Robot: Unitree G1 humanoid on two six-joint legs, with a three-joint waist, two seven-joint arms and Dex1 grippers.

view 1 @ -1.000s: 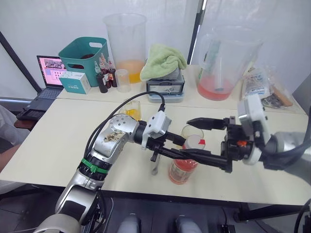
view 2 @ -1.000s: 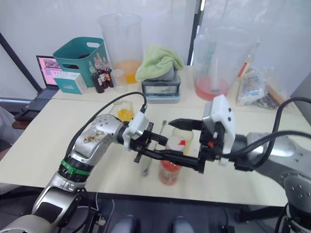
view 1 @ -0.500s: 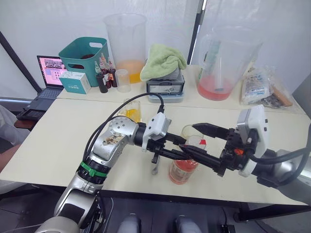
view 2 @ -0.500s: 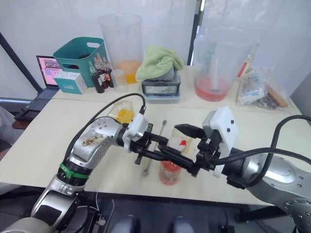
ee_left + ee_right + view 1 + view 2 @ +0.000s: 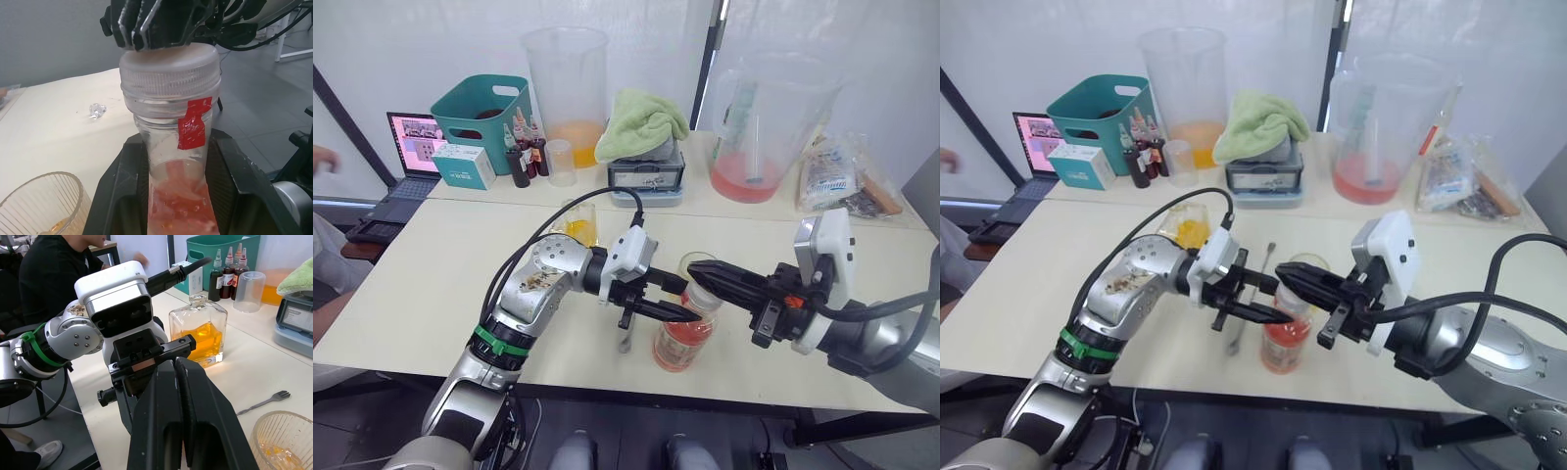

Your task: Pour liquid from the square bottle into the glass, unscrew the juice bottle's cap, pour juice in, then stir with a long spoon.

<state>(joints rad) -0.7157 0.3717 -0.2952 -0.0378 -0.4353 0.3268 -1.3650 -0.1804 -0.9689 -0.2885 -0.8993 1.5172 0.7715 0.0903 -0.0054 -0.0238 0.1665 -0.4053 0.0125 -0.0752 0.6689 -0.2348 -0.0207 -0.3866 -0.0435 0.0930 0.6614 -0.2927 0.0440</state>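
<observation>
Item: juice bottle, upright near the front edge of the table, pinkish liquid in its lower part, cap still seated on the neck. Left gripper: fingers clamped either side of the bottle just below the neck (the left wrist view has both black pads pressed against the clear wall). Right gripper: fingers drawn together over the top of the cap, not gripping it. Glass: just behind the bottle, a little yellow-orange liquid in the bottom. Square bottle: upright farther back toward the robot's left, part full. Long spoon: flat on the table beside the bottle, partly hidden under the left gripper. Step in hand, as judged: unscrewing the cap. Handling note: the left clamp wants to hold firm so the bottle does not spin, the right to twist about the neck's axis without pressing sideways, lifting only once the thread lets go
</observation>
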